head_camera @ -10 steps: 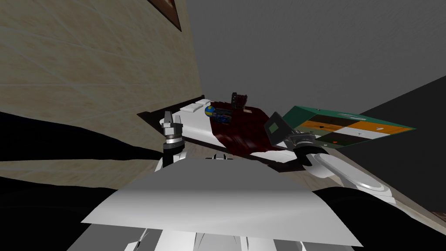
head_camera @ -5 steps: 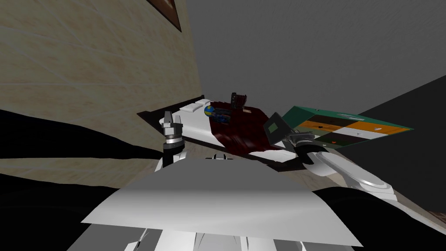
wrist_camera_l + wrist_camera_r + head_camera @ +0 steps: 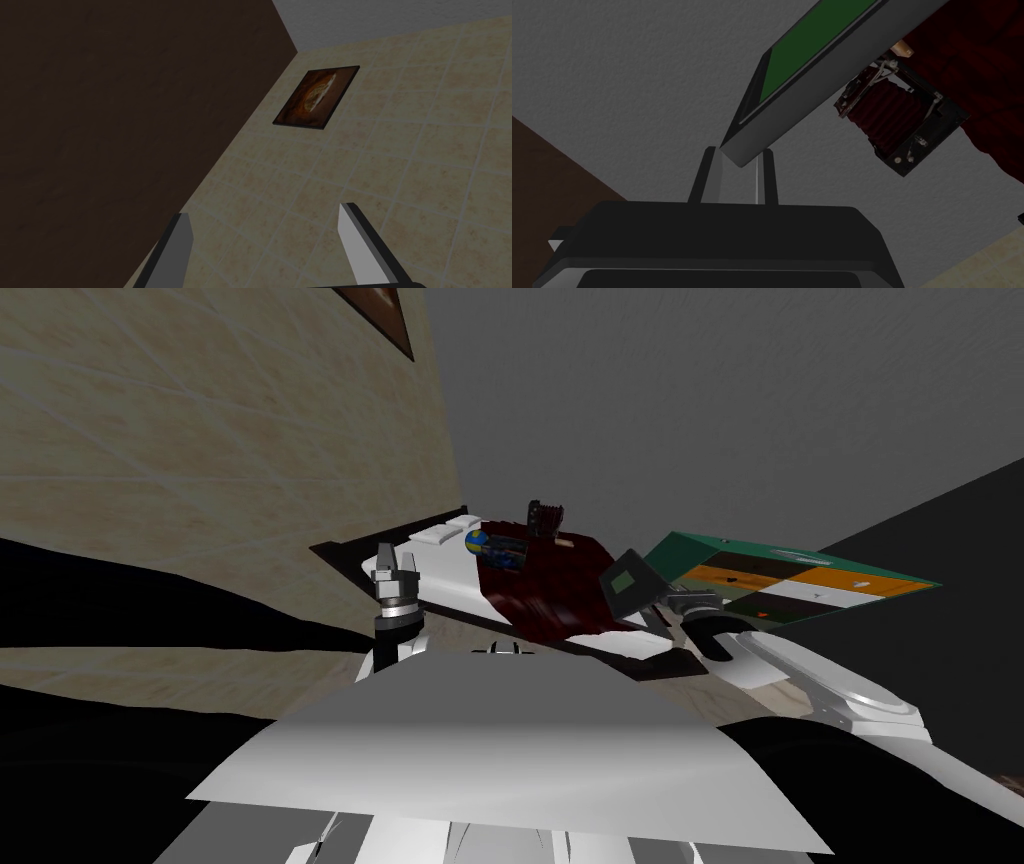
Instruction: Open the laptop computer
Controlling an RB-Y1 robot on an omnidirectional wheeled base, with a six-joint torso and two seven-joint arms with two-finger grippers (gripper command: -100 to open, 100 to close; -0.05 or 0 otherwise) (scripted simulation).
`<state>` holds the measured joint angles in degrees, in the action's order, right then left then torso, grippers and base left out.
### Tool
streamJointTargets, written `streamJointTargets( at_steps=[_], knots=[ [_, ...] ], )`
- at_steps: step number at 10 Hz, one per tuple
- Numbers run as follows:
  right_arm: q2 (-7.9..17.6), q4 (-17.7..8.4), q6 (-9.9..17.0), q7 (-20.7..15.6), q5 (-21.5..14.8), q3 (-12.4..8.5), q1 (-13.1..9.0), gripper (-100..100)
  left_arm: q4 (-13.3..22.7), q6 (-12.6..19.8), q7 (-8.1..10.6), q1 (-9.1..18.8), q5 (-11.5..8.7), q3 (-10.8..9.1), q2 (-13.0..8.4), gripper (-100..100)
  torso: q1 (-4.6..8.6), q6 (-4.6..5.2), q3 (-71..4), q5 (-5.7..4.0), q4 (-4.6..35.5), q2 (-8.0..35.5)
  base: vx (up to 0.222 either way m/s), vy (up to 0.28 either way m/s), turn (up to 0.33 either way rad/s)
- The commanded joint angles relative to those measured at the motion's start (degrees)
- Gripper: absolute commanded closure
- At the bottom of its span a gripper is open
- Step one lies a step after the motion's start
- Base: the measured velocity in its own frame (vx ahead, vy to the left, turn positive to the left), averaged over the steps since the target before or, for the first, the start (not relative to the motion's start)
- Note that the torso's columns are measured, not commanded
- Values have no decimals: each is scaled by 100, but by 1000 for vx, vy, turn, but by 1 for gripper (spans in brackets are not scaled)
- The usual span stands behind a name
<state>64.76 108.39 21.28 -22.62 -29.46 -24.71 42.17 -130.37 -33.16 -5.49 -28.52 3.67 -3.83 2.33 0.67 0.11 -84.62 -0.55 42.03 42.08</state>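
- Right gripper [image 3: 739, 150]: we find its two thin fingers drawn close together, pinching the free corner of the lid of the dark grey, flat-slab laptop computer [image 3: 807, 50] with a green screen. The corner sits between the blades, just ahead of the dark gripper body.
- Location: in the head view the laptop computer [image 3: 630, 583] is directly ahead of the right gripper. It is held up in the air, in front of the wide bed with white sheets [image 3: 450, 573] and the dark red blanket [image 3: 545, 578]. The lid is raised steeply. We cannot make out the base.
- Beyond the gripper, past the lid, a dark red folding bellows camera with a black frame [image 3: 902, 125] lies apart from the lid.
- Left gripper [image 3: 265, 210]: fingers spread wide, holding nothing, raised well apart from the laptop computer.
- Handling, in our judgement: the lid is thin, stiff and smooth-faced, and swings on a hinge. It should feel light, but the flat faces give the blades little to bite on.
- Hold point, in our judgement: the free edge farthest from the hinge gives the best leverage, so the present hold is sound. A corner pinch may twist the panel, so the middle of that edge would load it more evenly.
- Risk, in our judgement: with the laptop computer held in the air, the base may move with the lid.
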Motion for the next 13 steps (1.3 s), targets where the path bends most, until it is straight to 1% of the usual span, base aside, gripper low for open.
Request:
streamJointTargets(
  at_steps=[1, 2, 3, 4, 6, 7, 8, 10, 11, 12, 13],
  knots=[
    [138, -228, -188, 260, 437, -4, 29, 100, 0, 0, 0, 0, 0, 0, 0, 0, 5, 2, 0, -2, -1, 0, -17, -76, -10],
    [213, -299, -252, 360, 623, -19, 31, 100, 0, 0, 0, 0, 0, 0, -1, 0, 5, -5, -5, 4, 1, -6, -9, -80, -16],
    [188, -235, -201, 286, 509, -45, 15, 100, 0, 0, 0, 0, 0, -1, -1, 0, -6, -12, -10, 8, 0, -13, -9, -38, -26],
    [179, -540, -488, 427, 629, 223, -276, 100, 0, 0, 0, 0, 0, 0, 0, 0, -41, -26, -13, 21, 0, -17, -80, -34, -12],
    [179, -894, -488, 427, 629, 456, -661, 100, 0, 0, 0, 1, 0, 0, 0, 0, -51, -34, -1, -3, -13, -9, -71, -29, 21],
    [179, -1003, -488, 427, 629, 460, -722, 100, 0, 0, 0, 0, 0, 0, 0, 0, -47, -28, -9, -7, -18, -23, -17, 8, -9],
    [162, -1194, -722, 545, 733, 662, -983, 100, 0, 0, 0, 0, 0, 0, 0, 0, -44, -30, -19, -3, -19, -35, -74, -13, -4],
    [162, -1543, -766, 545, 733, 899, -1375, 100, 0, 0, 0, 1, 0, 0, 0, 0, -30, -46, -11, -23, -25, -27, -69, -11, 18],
    [162, -1752, -766, 545, 733, 983, -1455, 100, 0, 0, 0, 0, 0, 1, 0, 0, -23, -44, -22, -26, -31, -46, -17, 7, -2],
    [145, -1922, -1001, 664, 837, 1160, -1751, 100, 0, 0, 0, 0, 0, 0, 0, 0, -13, -43, -34, -28, -37, -62, -78, -14, 2],
    [145, -2108, -1044, 664, 837, 1280, -1964, 100, 0, 0, 0, 1, 0, 0, 0, 0, -5, -57, -29, -39, -40, -52, -96, -26, 19]
  ],
)
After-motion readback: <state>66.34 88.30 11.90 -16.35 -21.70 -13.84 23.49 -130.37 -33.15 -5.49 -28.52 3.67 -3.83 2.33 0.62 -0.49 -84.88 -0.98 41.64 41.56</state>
